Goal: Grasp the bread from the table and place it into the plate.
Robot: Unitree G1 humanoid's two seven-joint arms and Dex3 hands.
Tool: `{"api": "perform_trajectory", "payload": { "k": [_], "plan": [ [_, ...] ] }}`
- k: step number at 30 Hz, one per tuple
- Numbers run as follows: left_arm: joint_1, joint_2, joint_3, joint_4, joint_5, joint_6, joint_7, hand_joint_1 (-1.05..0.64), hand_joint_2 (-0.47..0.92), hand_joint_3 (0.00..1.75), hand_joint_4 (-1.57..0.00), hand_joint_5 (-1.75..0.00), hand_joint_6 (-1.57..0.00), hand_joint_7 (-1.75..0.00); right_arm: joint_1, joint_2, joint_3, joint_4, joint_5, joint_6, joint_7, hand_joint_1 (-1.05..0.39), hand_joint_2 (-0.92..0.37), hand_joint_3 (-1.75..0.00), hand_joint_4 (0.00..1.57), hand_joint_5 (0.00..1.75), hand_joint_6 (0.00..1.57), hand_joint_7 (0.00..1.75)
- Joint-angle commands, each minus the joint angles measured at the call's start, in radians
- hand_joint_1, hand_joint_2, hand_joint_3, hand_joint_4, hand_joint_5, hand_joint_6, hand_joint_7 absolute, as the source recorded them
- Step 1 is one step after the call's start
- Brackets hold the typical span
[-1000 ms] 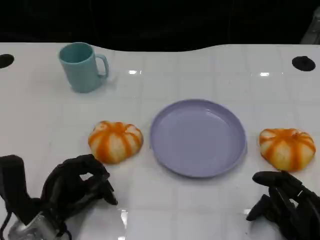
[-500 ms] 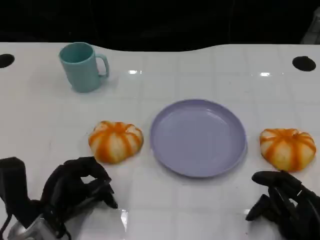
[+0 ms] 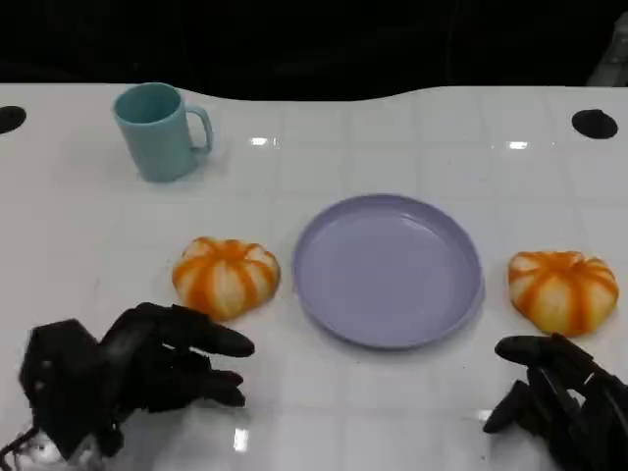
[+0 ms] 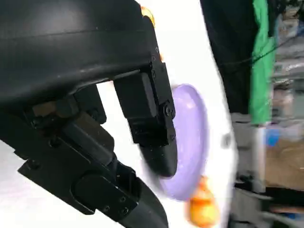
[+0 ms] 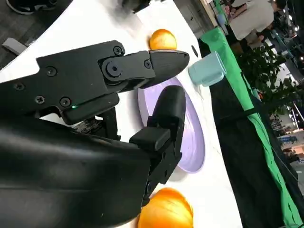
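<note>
Two orange-striped bread rolls lie on the white table. The left bread is just left of the empty lilac plate; the right bread is past the plate's right rim. My left hand hovers near the table's front, below the left bread, with its fingers stretched out toward the plate and nothing in them. My right hand sits low at the front right, just below the right bread, fingers apart and empty. The right wrist view shows the plate, the near bread and the far bread.
A teal mug stands at the back left, also seen as a teal mug in the right wrist view. Black round holes mark the table's back corners. The table's far edge meets a dark background.
My left hand has turned and uncurled, its fingers now stretching right toward the plate. The right hand, breads and plate stay put.
</note>
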Motion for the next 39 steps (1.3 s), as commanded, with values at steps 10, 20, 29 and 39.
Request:
{"api": "perform_trajectory", "payload": {
  "k": [10,20,29,39],
  "plan": [
    [-0.163,0.205,-0.272,0.026,0.622,-0.11,0.753,-1.05,0.92,0.12,-0.33,0.0,-0.33,0.0,0.003,-0.018,-0.015,-0.01,0.026,0.017,0.018,-0.63,-0.92,-0.19,0.64,1.5,0.71,0.94],
    [-0.248,0.262,-0.451,-0.037,0.845,0.145,0.808,-1.05,0.91,0.16,0.0,0.0,0.0,0.0,0.005,-0.016,-0.018,-0.017,0.025,0.027,0.012,-0.65,-0.92,-0.16,0.64,1.51,0.73,0.94],
    [-0.271,0.26,-0.504,-0.038,0.826,0.202,0.775,-1.05,0.89,0.11,0.0,0.0,0.0,0.0,0.0,-0.019,-0.024,-0.008,0.029,0.03,0.015,-0.64,-0.92,-0.18,0.63,1.51,0.71,0.95],
    [-0.261,0.267,-0.506,-0.061,0.803,0.208,0.758,-1.05,0.91,0.09,0.0,0.0,0.0,0.0,0.003,-0.024,-0.026,-0.012,0.024,0.033,0.013,-0.64,-0.92,-0.17,0.63,1.5,0.73,0.94]
  ]
}}
